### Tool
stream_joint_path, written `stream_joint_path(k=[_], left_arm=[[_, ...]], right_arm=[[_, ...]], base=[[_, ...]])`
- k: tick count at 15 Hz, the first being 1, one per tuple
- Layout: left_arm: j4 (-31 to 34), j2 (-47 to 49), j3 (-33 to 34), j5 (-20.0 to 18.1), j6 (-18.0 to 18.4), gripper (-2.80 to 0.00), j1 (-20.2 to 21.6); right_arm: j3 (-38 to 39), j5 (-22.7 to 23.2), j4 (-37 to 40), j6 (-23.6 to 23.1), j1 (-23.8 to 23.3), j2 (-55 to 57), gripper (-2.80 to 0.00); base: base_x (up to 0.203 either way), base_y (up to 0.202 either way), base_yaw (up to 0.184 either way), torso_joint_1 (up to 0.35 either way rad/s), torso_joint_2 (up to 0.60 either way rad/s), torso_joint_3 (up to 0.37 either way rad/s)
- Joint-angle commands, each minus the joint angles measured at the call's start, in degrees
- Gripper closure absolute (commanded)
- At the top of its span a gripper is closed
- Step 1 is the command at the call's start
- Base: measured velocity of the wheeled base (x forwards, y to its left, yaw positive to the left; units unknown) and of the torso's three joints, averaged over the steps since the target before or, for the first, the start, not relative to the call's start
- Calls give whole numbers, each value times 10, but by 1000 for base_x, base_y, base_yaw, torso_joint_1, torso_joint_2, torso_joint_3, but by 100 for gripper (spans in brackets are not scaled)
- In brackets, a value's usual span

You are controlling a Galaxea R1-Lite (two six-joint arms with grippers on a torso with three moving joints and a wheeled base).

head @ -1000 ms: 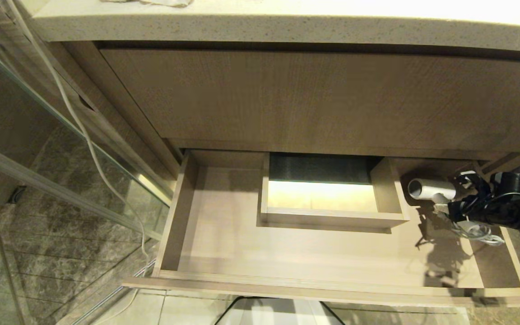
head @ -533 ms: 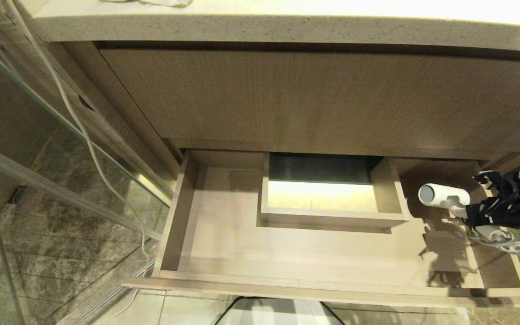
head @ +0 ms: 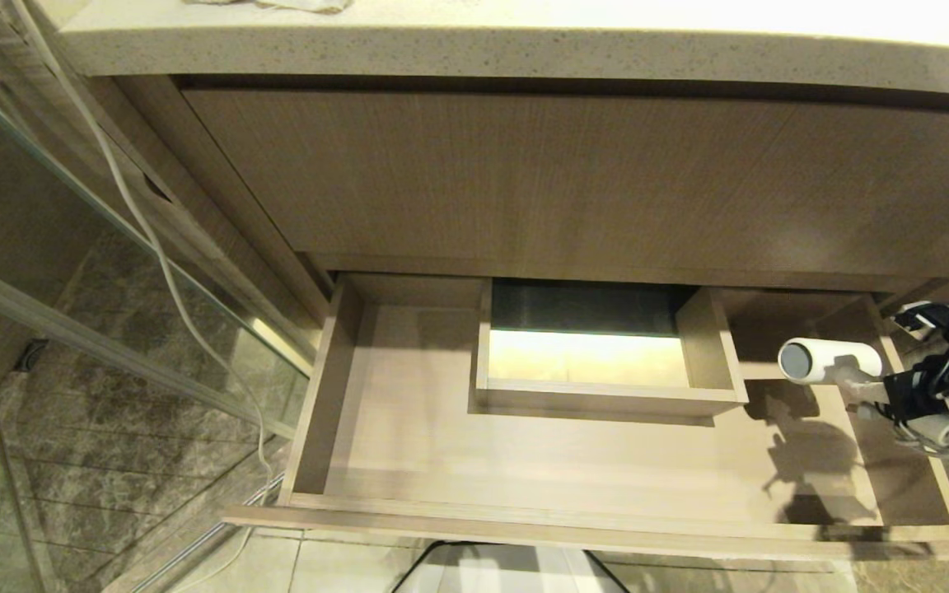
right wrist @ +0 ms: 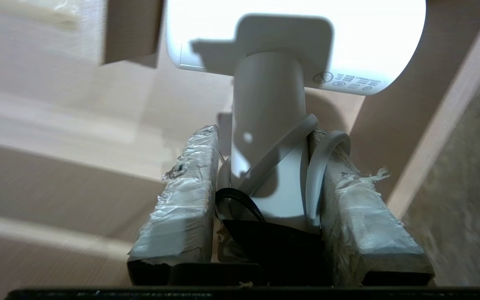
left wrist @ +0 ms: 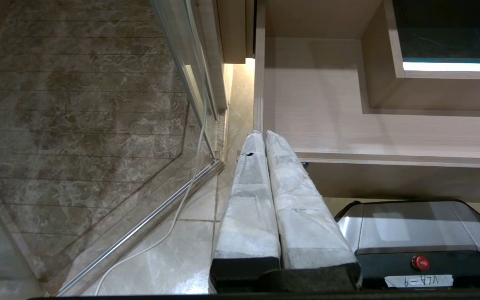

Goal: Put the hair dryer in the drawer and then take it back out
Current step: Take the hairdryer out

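White tape-wrapped fingers [left wrist: 261, 200] of my left gripper [left wrist: 265, 135] sit pressed together, parked low by the drawer's [head: 524, 519] front-left corner, doing nothing. Further back on the R side, my right gripper [head: 903, 387] clamps the hair dryer [head: 829, 362] by its handle, cord [right wrist: 321, 166] pinched in w/ it, barrel hanging above the drawer's right end near the side wall, not resting on the floor. Looks like the put-in step, I reckon. Next: lower it in w/o snagging cord on the wall.
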Motion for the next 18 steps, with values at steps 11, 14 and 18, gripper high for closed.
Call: stream_joint_path(k=[11,14,18], left_arm=[[0,0,1,0,0,0,0],[0,0,1,0,0,0,0],[0,0,1,0,0,0,0]], right_arm=[[141,2,116,-8,-38,-278,0],[151,2,118,-30,-38,-301,0],[165,4,106,-55,-38,-276,0]], base=[[0,0,0,0,0,0],[0,0,0,0,0,0],[0,0,0,0,0,0]])
